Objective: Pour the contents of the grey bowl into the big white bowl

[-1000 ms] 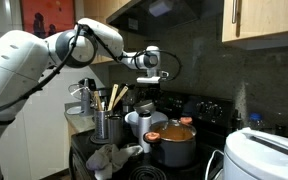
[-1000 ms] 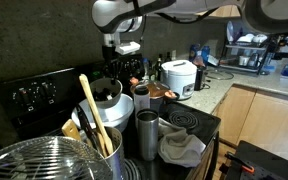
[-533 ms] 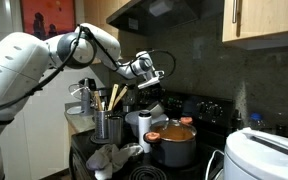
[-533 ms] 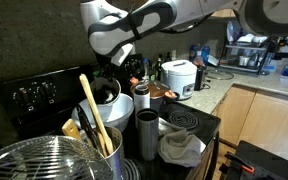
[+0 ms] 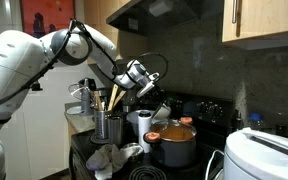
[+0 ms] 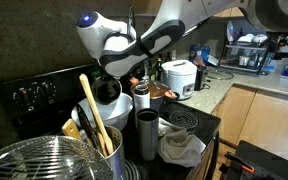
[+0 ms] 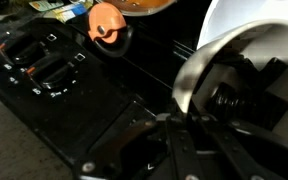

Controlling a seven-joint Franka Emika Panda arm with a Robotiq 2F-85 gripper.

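Grey bowl (image 5: 159,110) hangs tilted just behind the orange-filled pot (image 5: 172,140), the claw (image 7: 182,128) pinching its rim; the big white bowl (image 5: 139,122) sits lower, beside the pot, so the spill should go that way.

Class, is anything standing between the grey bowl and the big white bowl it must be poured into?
Nothing visible does. The claw holds the grey bowl tilted above the big white bowl, with only air between them; the pot stands off to the side.
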